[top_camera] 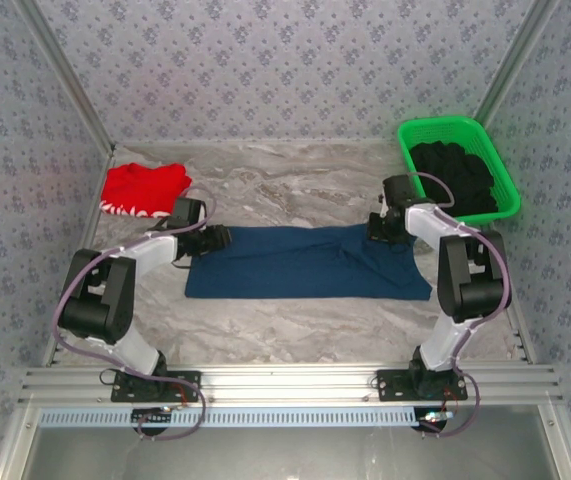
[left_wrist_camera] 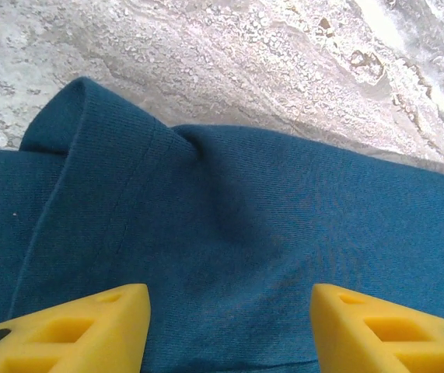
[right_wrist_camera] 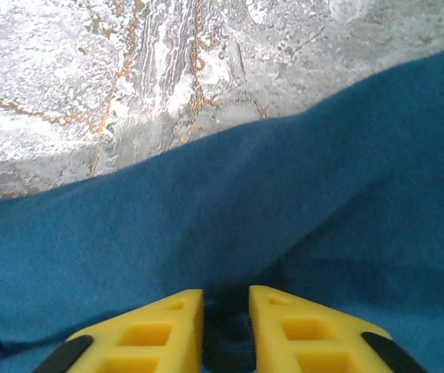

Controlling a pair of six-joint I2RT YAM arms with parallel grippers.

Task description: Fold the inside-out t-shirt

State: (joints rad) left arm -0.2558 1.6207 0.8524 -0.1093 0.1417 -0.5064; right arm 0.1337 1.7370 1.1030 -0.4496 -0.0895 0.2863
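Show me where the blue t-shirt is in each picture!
Top external: the blue t-shirt lies spread out flat across the middle.
Left wrist: it covers the lower part, with a fold near the upper left.
Right wrist: it covers the lower part, its edge slanting up to the right.
Shared landmark: the grey marbled table past the shirt's far edge.

Walls: grey-blue floral-print wallpaper (top_camera: 295, 60) across top, left and right of frame. Grey-white marbled tabletop (top_camera: 295, 185) mid-frame, brownish veins visible close up. Silver slotted aluminium rail (top_camera: 295, 382) along the bottom. Light even, shadows soft.
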